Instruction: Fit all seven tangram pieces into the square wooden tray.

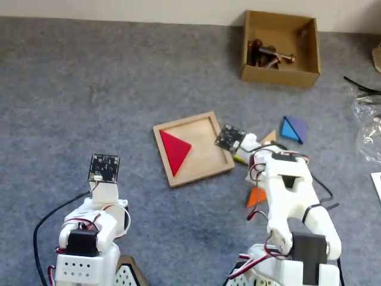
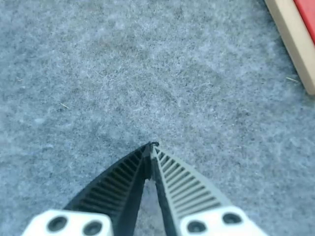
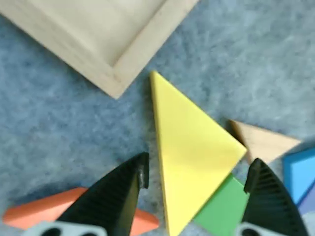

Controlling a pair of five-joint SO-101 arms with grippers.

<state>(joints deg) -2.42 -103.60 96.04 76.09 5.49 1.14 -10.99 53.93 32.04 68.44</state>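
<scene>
Grey felt carpet (image 1: 89, 77) covers the table. The square wooden tray (image 1: 205, 146) lies on it at an angle, with one flat red triangle (image 1: 174, 150) already seated inside.

The large flat yellow triangle (image 3: 182, 128) lies just off one tray corner, its sharp tip near the rim but apart from it. On its side away from the tray sit a small green piece (image 3: 221, 201), which either abuts it or is tucked under it, a pale unpainted wooden triangle (image 3: 261, 142) and a blue piece (image 3: 300, 172). An orange piece (image 3: 44, 214) lies near the same tray corner.

The right gripper (image 3: 199, 164) hangs over the yellow triangle, spread wide and empty, with one finger on each side of it. The left gripper (image 2: 150, 146) sits over bare carpet on the tray's opposite side, pinched together and holding nothing.

The yellow triangle looks thin, rigid and light, with a smooth painted face that is probably slick. Lying flat in soft pile, it offers only its narrow edges. The best hold is likely across its body between the long edge and a short one, near the middle, with the fingertips pressed into the carpet. A grip near the pointed tip would tend to squeeze it out sideways.
</scene>
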